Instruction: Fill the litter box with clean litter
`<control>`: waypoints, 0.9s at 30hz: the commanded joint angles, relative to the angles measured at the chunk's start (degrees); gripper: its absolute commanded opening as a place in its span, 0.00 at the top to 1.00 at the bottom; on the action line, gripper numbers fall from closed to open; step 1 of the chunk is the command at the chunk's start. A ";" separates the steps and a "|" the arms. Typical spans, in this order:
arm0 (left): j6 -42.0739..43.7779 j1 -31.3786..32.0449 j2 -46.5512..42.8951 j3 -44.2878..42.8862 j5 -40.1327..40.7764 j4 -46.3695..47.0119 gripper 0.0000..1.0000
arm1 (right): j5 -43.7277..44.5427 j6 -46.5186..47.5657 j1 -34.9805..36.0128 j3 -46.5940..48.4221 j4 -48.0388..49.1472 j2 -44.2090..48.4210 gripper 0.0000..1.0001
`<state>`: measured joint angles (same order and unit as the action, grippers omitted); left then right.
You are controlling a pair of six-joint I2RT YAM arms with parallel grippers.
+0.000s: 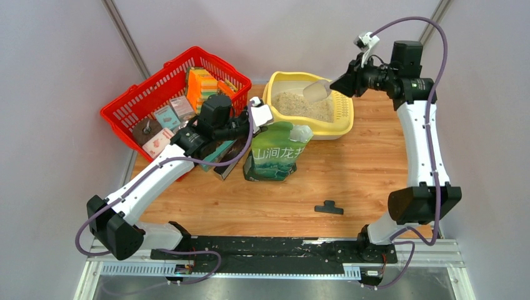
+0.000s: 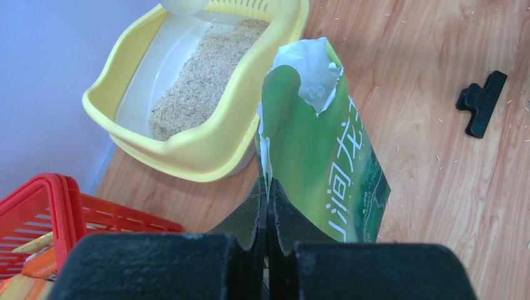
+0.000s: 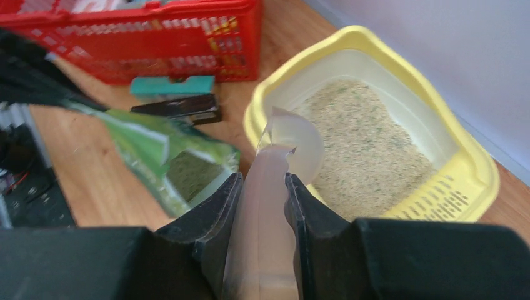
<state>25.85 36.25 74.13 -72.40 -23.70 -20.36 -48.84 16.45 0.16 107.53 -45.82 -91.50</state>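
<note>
Two grippers are closed on things here. The right gripper (image 3: 262, 182) clamps the flat handle of a translucent scoop (image 3: 295, 145) between its black fingers. The left gripper (image 2: 267, 192) has its jaws pressed together on the torn white edge of a green bag (image 2: 334, 169) that stands upright.

The litter box (image 3: 481, 175) lies just ahead of and below the right gripper's fingertips, and the scoop's bowl hangs over the litter inside. It is a pale yellow plastic tray with a raised, rounded, wavy rim and a white inner basin. A strip of small slots runs along one yellow side, to the right of the fingers in the wrist view. From the left gripper, the box sits ahead and to the left, just beside the bag's open top.

The litter (image 3: 369, 144) is a loose, grainy, beige-grey mass with faint greenish flecks. It covers most of the basin floor, straight ahead of the scoop's tip, and the white walls above it are bare. Whether the scoop's bowl holds any grains cannot be told.

A few stray grains dot the wooden table (image 2: 425, 206) to the right of the left gripper, near a black clip (image 2: 481, 103). A red basket (image 1: 156, 87) stands to the left of the left gripper.
</note>
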 commanded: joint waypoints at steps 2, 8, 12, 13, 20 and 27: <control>-1.06 -0.13 -4.17 -0.46 -0.38 5.15 1.00 | -8.20 17.63 1.15 2.60 -22.27 2.47 1.00; -1.15 -0.21 -4.43 -0.90 -0.38 5.16 1.00 | -6.89 27.85 5.18 4.54 -32.57 -1.56 1.00; -0.62 -0.13 -4.69 -1.25 -0.20 4.72 1.00 | -4.78 28.56 8.00 2.79 -30.05 -2.89 1.00; -0.53 -0.13 -4.78 -1.25 -0.03 4.63 1.00 | -2.95 24.99 8.71 1.82 -28.11 -2.98 1.00; -1.76 -0.13 -5.57 -2.48 -0.55 3.93 1.00 | 16.38 -3.30 17.05 -3.63 -10.08 -3.33 1.00; -5.19 -0.21 -6.28 -2.13 -2.05 6.20 1.00 | 31.69 -15.38 23.29 -6.71 -9.81 -3.86 1.00</control>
<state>23.40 36.23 72.53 -71.88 -23.70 -21.37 -28.95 11.99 20.97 102.28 -59.66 -95.44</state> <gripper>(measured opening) 0.006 0.295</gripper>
